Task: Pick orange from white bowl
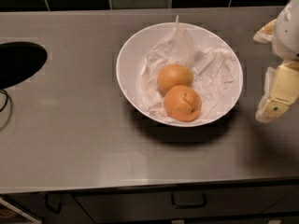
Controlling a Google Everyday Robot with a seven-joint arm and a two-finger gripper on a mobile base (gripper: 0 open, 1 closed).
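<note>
The white bowl sits in the middle of a grey steel counter, lined with crumpled white paper. Two oranges lie in it, touching. The orange, deeper reddish-orange with a dark dimple and a crease, lies nearer the front rim. A paler, yellower orange lies just behind it. My gripper hangs at the right edge of the view, to the right of the bowl and apart from it, pointing down and left. Nothing shows in it.
A black oval opening is set in the counter at the far left, with a thin cable by it. Dark tiles run along the back. Drawers with a handle sit below the counter's front edge.
</note>
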